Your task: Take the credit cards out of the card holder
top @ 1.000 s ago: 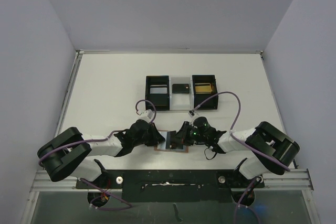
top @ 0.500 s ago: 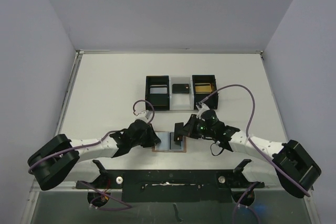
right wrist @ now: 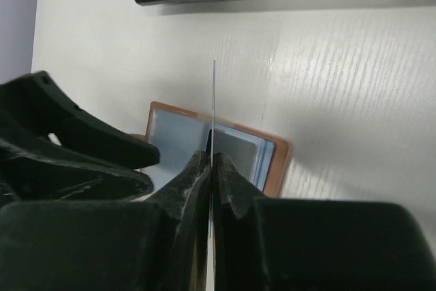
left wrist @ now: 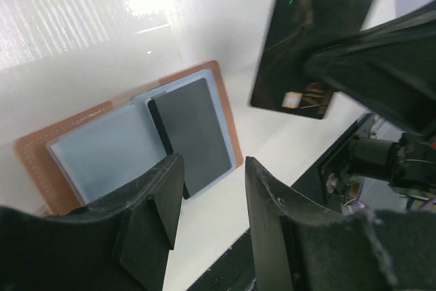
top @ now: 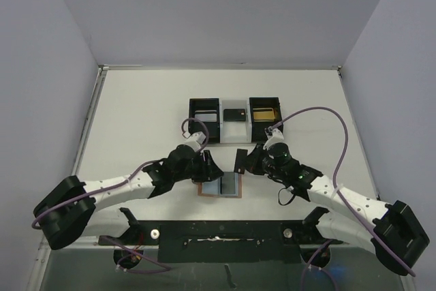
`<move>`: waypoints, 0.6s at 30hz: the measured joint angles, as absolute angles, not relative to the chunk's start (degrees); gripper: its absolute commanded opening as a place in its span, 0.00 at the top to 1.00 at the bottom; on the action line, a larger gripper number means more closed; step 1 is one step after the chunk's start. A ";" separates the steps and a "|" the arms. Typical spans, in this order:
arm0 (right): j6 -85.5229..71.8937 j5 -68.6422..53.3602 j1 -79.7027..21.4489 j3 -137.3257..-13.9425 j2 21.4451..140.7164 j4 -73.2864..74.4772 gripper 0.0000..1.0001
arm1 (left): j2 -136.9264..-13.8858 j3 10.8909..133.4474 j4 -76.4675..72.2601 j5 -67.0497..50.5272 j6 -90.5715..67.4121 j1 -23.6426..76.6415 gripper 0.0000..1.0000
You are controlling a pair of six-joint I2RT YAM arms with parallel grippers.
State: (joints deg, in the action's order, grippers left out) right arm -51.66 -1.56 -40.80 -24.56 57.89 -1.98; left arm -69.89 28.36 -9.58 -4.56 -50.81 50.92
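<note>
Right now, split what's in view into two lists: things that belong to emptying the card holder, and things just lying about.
Job: card holder; black card pinched in the right claw; dark grey pocket in the holder; left claw, open; silver card, gold card, second black card.
Lying about: tray holding those three; purple cable.

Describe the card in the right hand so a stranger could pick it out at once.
From the black three-compartment tray, come nearer to the open tan card holder. Over its far right corner the right hand pinches a glossy black card. It alone stands on edge in the air; the dark panel in the holder is a pocket.
</note>
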 measured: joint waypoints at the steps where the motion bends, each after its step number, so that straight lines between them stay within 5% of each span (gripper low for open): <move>1: -51.35 -0.93 -40.80 -24.53 57.39 -1.83 1.00 | -71.48 28.36 -10.70 -5.02 -50.74 50.92 0.60; 3: -50.39 0.71 -40.80 -24.53 55.68 -1.58 1.00 | -75.48 28.36 -11.31 -5.65 -50.63 50.92 0.70; 18: -32.93 15.22 -40.80 -24.45 47.88 -6.31 1.00 | -72.25 27.11 -2.48 -2.59 -50.06 51.46 0.66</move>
